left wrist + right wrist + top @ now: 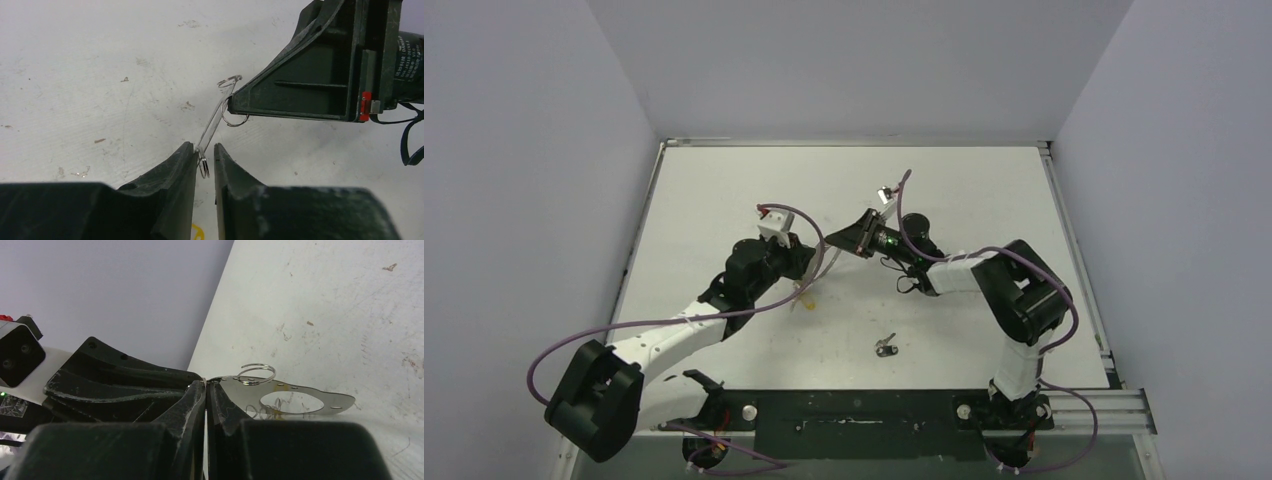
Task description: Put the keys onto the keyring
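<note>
Left gripper (pixel 203 147): fingers nearly closed but opening, letting go of the near end of the keyring (pixel 216 117) along with one small ring. A yellow key (pixel 805 301) lies on the table (pixel 984 190) just below this gripper.

Keyring: held clear of the table, near its middle. It is a thin, flat silvery piece, seen edge-on from the left wrist. Its long axis runs from the left fingertips up and away to the right gripper (pixel 206 384).

Right gripper: fingers pressed together on the keyring's far edge, beside a small ring.

Black key (pixel 885 347): flat on the table, towards the near edge.

Handling, as judged: the keyring is light, stiff and slick (likely springy under twist). It is best gripped at the ends, leaving the small rings free. The keys are tiny and best taken by the head.
</note>
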### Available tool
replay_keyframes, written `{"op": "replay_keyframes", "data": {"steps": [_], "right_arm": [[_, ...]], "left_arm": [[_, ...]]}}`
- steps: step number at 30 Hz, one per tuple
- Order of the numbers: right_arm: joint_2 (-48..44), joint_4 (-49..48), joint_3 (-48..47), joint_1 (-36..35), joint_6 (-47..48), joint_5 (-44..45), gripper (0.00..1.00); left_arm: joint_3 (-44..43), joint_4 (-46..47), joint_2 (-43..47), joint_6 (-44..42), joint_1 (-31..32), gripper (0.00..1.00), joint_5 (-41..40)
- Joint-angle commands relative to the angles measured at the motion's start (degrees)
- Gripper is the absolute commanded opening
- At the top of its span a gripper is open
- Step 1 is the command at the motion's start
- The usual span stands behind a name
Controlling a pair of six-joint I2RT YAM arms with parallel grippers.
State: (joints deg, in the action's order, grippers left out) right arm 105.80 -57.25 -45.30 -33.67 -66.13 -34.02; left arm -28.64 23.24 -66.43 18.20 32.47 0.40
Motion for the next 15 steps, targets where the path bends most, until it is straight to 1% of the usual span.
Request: {"op": "replay_keyframes", "data": {"steps": [1, 2, 3, 5, 7, 9, 12, 15], "right_arm": [[-5.16, 13.80, -5.93, 1.70, 11.99, -5.99, 0.00], [-6.15, 18.92, -7.27, 1.99, 15.54, -6.93, 0.00], [-6.99, 24.70, -8.71, 2.37, 18.89, -7.69, 0.00], [-8.46, 35.70, -11.74, 2.95, 26.44, -9.09, 0.00], [-9.43, 45.77, -14.98, 3.24, 33.47, -10.27, 0.00], [-9.87, 55.04, -18.82, 3.28, 39.64, -11.41, 0.00], [-9.60, 67.59, -23.39, 3.31, 47.14, -13.13, 0.00], [-8.89, 75.01, -27.11, 3.11, 52.59, -13.54, 0.00]], "left_arm": [[-1.57, 0.90, 2.31, -3.53, 0.05, 0.35, 1.31], [-1.58, 0.55, 2.70, -4.33, 0.05, 0.44, 1.40], [-1.51, 0.34, 3.23, -4.73, 0.02, 0.51, 1.41], [-1.20, 0.42, 4.22, -5.71, -0.12, 0.59, 1.38], [-0.83, 0.57, 5.33, -6.09, -0.33, 0.61, 1.43], [-0.69, 0.51, 6.13, -6.39, -0.72, 0.61, 1.96], [-1.14, -0.04, 6.60, -6.64, -2.11, 0.61, 5.09], [-2.03, -0.51, 6.21, -5.33, -4.62, 0.61, 10.39]]}}
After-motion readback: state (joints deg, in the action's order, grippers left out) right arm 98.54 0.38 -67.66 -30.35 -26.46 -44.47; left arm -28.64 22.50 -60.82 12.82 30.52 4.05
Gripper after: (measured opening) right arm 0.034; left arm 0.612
